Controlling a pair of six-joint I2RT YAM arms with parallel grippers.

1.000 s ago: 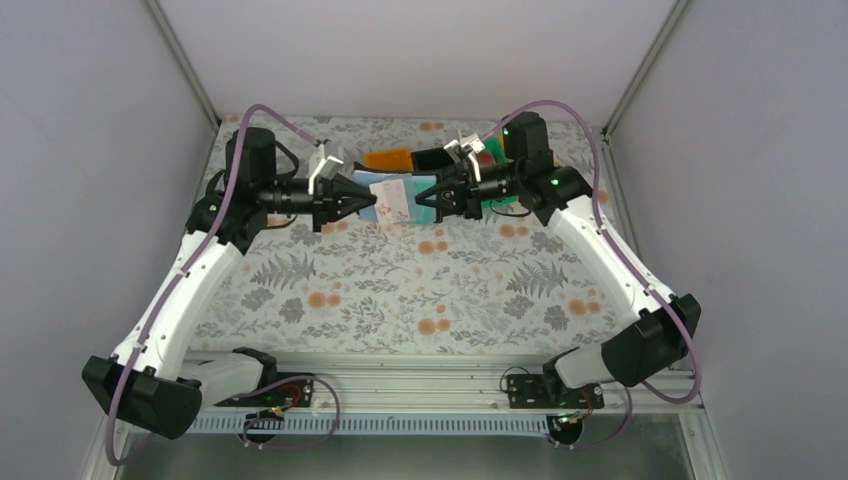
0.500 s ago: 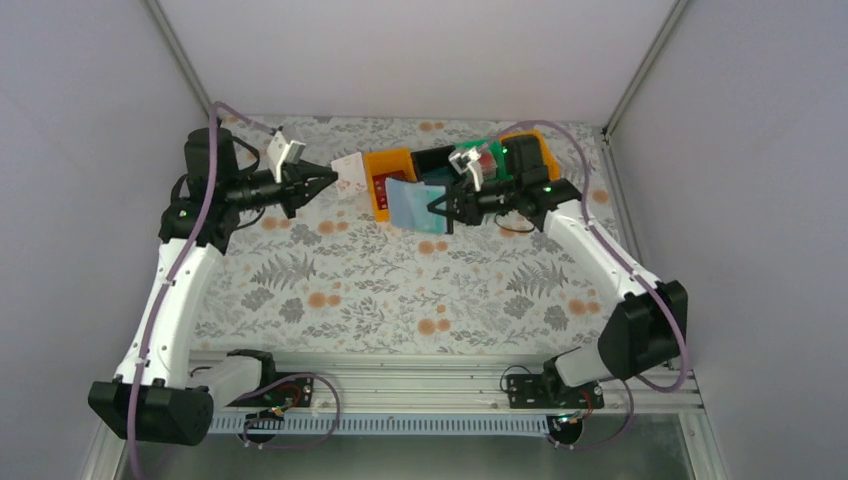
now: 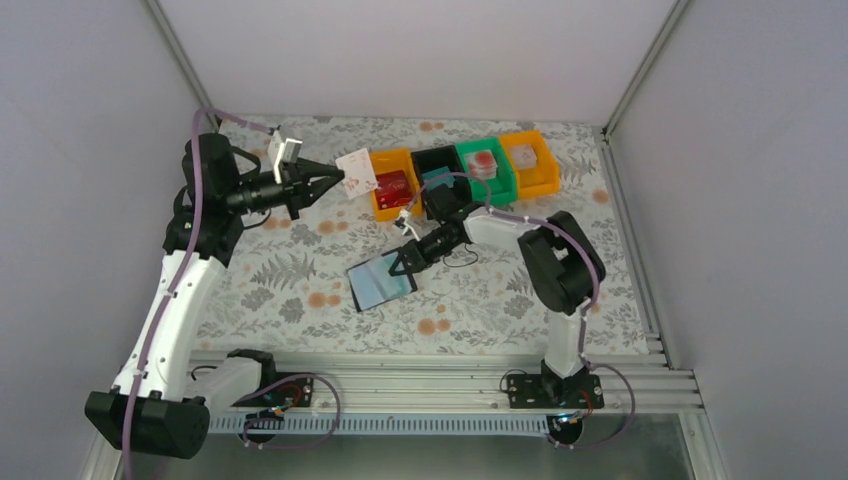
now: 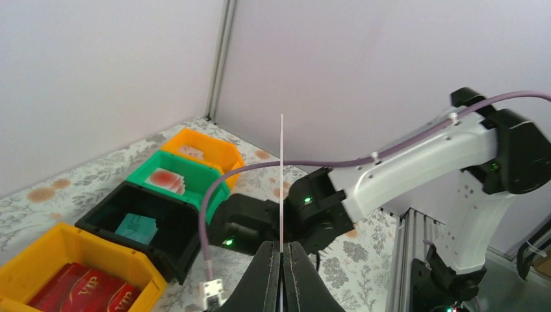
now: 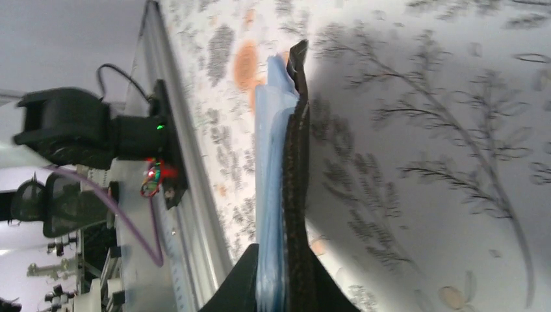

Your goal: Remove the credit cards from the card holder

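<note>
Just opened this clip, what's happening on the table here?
Two arms are emptying a card holder. The left claw pinches a white card with red marks, held up beside the leftmost orange bin, which has red VIP cards in it. The right claw grips the black card holder by one edge, low over the floral table.

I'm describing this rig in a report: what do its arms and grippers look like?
The left arm and right arm have white links and black joints, each trailed by a purple cable. The left gripper and right gripper are black with tapering fingers. Green lights glow on the right arm.
</note>
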